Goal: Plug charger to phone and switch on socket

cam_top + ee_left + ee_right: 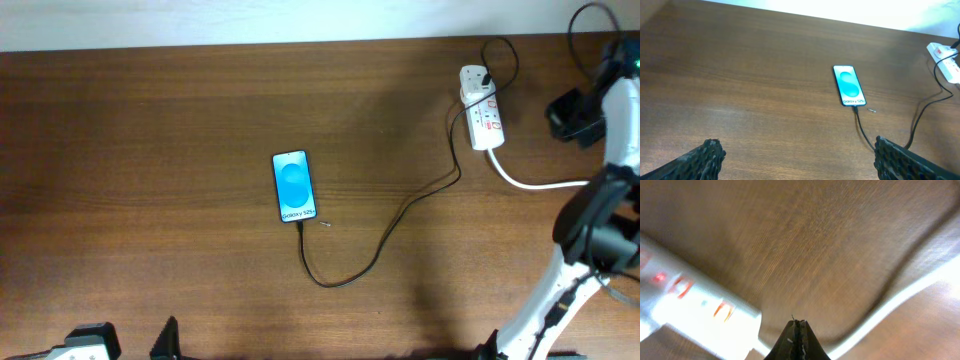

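Right jaws were shut just beside the socket; left jaws stood wide, empty. The charger reached the phone at the middle of the surface. The socket looked light and might slide; its stiff switch wanted a downward press.

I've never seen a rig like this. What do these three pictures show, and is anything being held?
It's two robot arms at a wooden table. One camera looks down from above; the other two sit on the wrists, so each shows its own pincer. On the table lie a lit phone, a thin black charger cable reaching its bottom edge, and a white socket strip with a thick white cord. The left pincer is wide open; the right pincer is shut, near the strip. Neither holds anything.
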Action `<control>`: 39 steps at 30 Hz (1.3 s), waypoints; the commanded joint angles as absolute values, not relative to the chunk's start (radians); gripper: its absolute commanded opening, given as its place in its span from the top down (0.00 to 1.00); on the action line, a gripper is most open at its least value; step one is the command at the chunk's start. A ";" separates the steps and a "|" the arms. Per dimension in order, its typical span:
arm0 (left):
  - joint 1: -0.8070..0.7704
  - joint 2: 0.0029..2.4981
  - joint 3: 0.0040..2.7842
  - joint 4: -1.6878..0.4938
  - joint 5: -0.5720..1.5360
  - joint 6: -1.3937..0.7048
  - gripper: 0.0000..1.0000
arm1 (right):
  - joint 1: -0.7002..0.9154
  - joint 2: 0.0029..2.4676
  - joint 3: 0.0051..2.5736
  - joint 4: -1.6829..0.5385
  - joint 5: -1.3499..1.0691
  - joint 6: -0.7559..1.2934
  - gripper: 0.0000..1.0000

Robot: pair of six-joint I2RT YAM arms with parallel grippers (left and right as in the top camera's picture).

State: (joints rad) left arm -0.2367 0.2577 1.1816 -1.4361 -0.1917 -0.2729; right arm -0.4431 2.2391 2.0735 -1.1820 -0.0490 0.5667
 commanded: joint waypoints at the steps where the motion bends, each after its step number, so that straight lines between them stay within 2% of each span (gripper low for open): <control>1: -0.242 0.252 1.178 -1.435 -0.199 -0.283 0.01 | -0.432 2.064 2.070 -1.230 -0.044 0.504 0.96; 11: -0.242 0.252 1.178 -1.475 -0.200 -0.283 0.01 | -0.432 1.652 2.070 -1.413 -0.086 0.503 0.96; 22: -0.242 0.252 1.178 -1.475 -0.200 -0.283 0.01 | -0.432 1.297 2.070 -1.699 -0.104 0.342 0.96; 24: -0.242 0.252 1.178 -1.475 -0.200 -0.283 0.01 | -0.432 1.246 2.061 -1.699 -0.126 0.276 0.96; 29: -0.242 0.252 1.178 -1.475 -0.200 -0.283 0.01 | -0.432 1.096 2.055 -1.699 -0.154 0.273 0.95; 32: -0.242 0.252 1.178 -1.475 -0.200 -0.283 0.00 | -0.432 0.991 2.045 -1.699 -0.154 0.273 0.77; 35: -0.242 0.252 1.178 -1.475 -0.200 -0.283 0.01 | -0.432 0.898 2.023 -1.699 -0.154 0.273 0.55; 36: -0.242 0.252 1.178 -1.475 -0.200 -0.283 0.01 | -0.432 0.836 2.002 -1.699 -0.155 0.273 0.36; 37: -0.242 0.252 1.178 -1.475 -0.200 -0.283 0.01 | -0.432 0.797 1.989 -1.699 -0.153 0.272 0.27; 38: -0.242 0.252 1.178 -1.475 -0.200 -0.283 0.01 | -0.432 0.767 1.977 -1.699 -0.154 0.269 0.26; 39: -0.242 0.252 1.178 -1.475 -0.200 -0.283 0.01 | -0.432 0.718 1.963 -1.699 -0.152 0.269 0.02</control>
